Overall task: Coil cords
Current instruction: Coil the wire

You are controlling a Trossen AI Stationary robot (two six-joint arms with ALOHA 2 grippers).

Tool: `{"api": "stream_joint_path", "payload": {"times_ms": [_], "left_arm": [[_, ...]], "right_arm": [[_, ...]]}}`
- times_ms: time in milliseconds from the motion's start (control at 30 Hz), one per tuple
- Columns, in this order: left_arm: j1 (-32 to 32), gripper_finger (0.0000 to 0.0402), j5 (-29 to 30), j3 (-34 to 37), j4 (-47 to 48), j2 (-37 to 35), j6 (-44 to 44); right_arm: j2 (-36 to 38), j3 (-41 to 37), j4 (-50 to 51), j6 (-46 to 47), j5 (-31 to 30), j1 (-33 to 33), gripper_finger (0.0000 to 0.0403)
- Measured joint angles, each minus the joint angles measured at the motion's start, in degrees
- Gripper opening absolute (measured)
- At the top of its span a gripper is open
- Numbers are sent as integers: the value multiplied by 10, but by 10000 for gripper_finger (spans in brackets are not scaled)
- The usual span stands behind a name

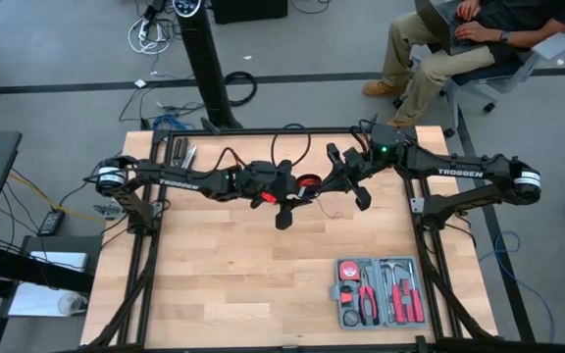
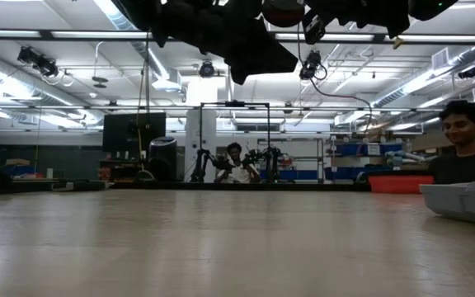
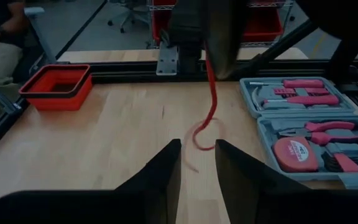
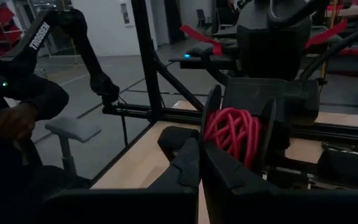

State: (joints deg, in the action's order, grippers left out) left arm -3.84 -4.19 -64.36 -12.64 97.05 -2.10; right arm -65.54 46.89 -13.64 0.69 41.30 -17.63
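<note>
Both arms meet high above the middle of the wooden table (image 1: 224,284). The left gripper (image 3: 197,165) has its fingers slightly apart, holding nothing. The right gripper (image 4: 201,163) is closed beside the red cord (image 4: 232,134), wound on a black spool, one strand hanging down to the table.

Robotics lab: open hall, other arm rigs (image 2: 233,161), shelving (image 2: 369,157).

Centre of the high view: both arms meet above the table (image 1: 214,284), the left gripper (image 1: 284,201) and right gripper (image 1: 349,176) crowding the red cord (image 1: 307,184).
Lower right: open grey tool case (image 1: 379,292) blocks the surface.
Lower left and lower centre: bare wood, free passage.
Upper left edge: dark post (image 1: 207,69) stands beside the table.
</note>
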Motion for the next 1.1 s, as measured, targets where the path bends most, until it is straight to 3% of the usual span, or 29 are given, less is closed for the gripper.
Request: {"api": "stream_joint_path", "payload": {"times_ms": [100,467,833,1100], "left_arm": [[0,104,1,6,-16,0,-3],[-8,104,24,141,-294,2,24],[-2,103,20,146,-339,9,24],[-1,103,39,146,-393,56,61]], "right_arm": [[0,0,-3,-4,-3,0,1],[-2,3,-22,-13,-16,0,2],[-1,3,-52,-14,-14,7,2],[-1,3,-69,-9,-15,7,2]]}}
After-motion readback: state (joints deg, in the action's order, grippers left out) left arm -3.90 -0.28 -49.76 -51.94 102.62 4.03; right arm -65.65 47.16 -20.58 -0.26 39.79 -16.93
